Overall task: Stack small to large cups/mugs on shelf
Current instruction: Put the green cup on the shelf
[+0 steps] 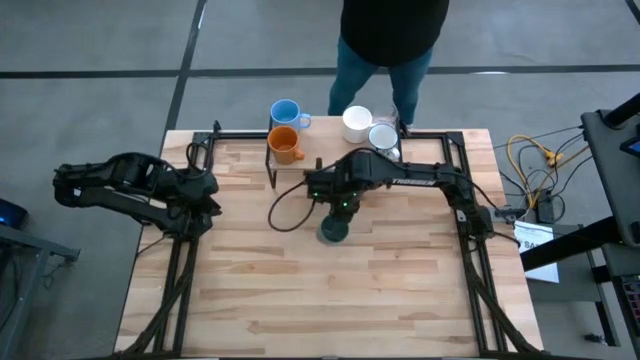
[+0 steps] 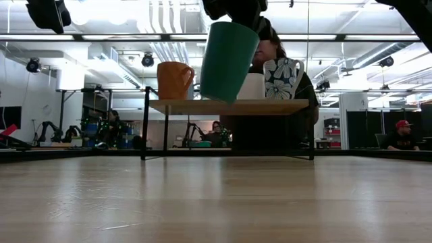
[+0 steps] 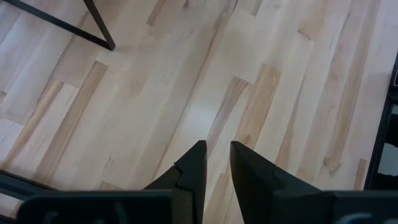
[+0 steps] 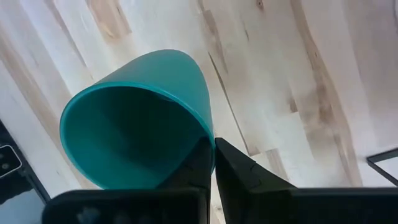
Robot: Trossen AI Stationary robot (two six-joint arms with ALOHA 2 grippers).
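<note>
Low view puts the green cup (image 2: 228,61) in the air, tilted, its base level with the shelf (image 2: 229,106) plank and its mouth up toward the right gripper (image 4: 214,163), whose fingers are clamped on the rim, one inside and one outside the wall. In this view the cup hangs between the orange mug (image 2: 174,80) and the white mug (image 2: 252,86), which stand on the plank together with a patterned mug (image 2: 282,78), but the level angle cannot say whether it is over the plank or in front of it.

High view settles that: the cup (image 1: 333,231) is over the bare surface (image 1: 400,300), on the near side of the shelf (image 1: 325,140), with the right arm reaching in from the right. So the shelf lies beyond the cup, and my judgement is that the coming move has to carry it away from the robot, lift its base clear of the plank edge and bring its long axis upright. From above the blue mug (image 1: 286,113) also shows behind the orange one, hidden in the low view.

Right wrist view alone shows the grip and the empty inside of the cup.

Left gripper (image 3: 215,163) waits over the left of the surface, fingers slightly apart and empty, much farther from the shelf's open middle than the right.

A person (image 1: 390,40) stands beyond the far edge.
</note>
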